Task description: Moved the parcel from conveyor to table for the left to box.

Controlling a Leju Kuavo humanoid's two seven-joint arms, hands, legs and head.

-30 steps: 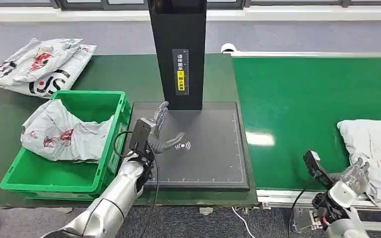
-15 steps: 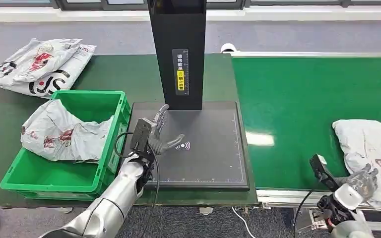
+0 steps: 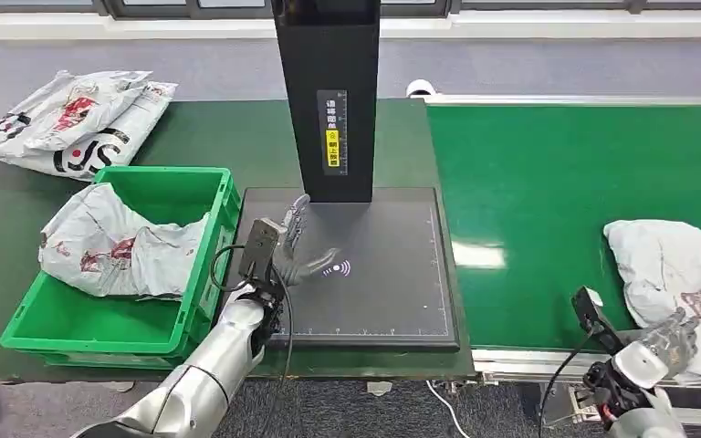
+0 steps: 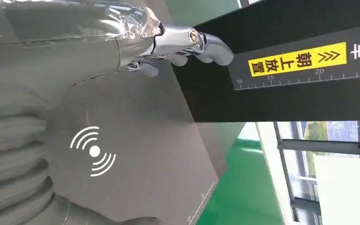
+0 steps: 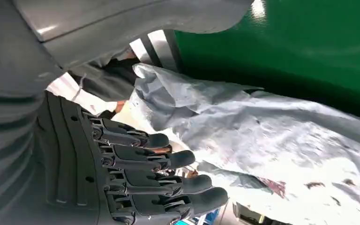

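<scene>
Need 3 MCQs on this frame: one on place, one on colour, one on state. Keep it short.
1. Where does the parcel nearest the right hand lie?
A. in the crate
B. on the green conveyor belt
C. on the black scanner pad

2. What colour is the crate?
A. blue
B. grey
C. green

3. What is the left hand doing?
A. open above the scanner pad, holding nothing
B. gripping a parcel
C. resting inside the crate

Answers: 1 B, the head view shows it at the belt's near right edge. 2 C, its walls are green. 3 A, its fingers are spread over the pad with nothing in them.
</scene>
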